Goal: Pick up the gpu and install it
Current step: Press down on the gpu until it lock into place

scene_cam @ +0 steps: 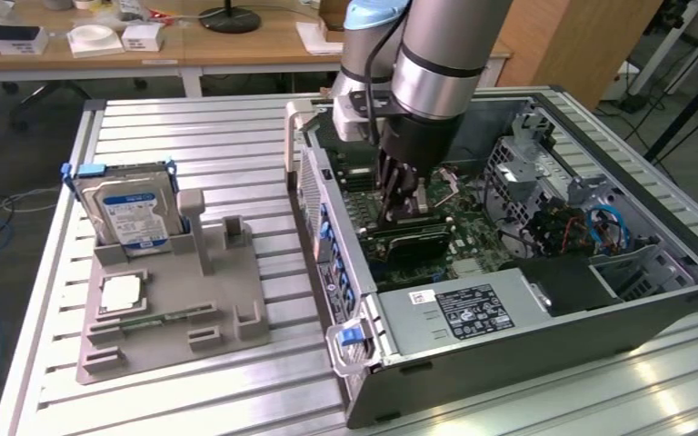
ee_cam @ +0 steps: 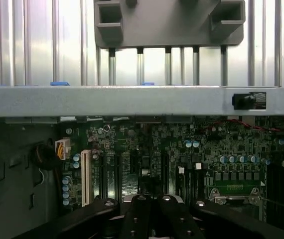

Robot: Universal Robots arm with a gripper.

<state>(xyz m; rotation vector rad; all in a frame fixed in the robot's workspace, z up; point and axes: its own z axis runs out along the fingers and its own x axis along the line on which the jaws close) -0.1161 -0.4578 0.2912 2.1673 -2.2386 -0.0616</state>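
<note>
- Black and ridged, the gripper (scene_cam: 403, 195) in the exterior view reaches down into the open computer case (scene_cam: 640, 300), fingers drawn close together just above the motherboard (scene_cam: 476, 238).
- Directly beneath the fingertips sits a dark flat card, which I take to be the gpu (scene_cam: 407, 242), lying across the board beside the silver power supply (scene_cam: 471, 313); the fingers do not grip it and are only over it.
- On the exterior view's left, a grey moulded fixture (scene_cam: 167, 318) stands on the slatted aluminium table (scene_cam: 204, 136), carrying the boxy hard drive (scene_cam: 131, 211) upright, a square processor (scene_cam: 121, 294) and a narrow memory stick (scene_cam: 161, 320).
- Risk, as I judge it: if the card is not square to its slot, downward pressure could bend the edge connector or flex the board.
- Wrist view: the fingers (ee_cam: 147, 209) appear as glossy black bars with small bright screws, pressed narrowly together over dense green circuitry.
- A cream-coloured slot (ee_cam: 85, 177) stands upright among round capacitors, with the brushed metal case wall (ee_cam: 132, 99) running across.
- Risk here: components crowd closely around the fingertips, so a sideways drift could clip a capacitor or snag the red wire (ee_cam: 241, 123).
</note>
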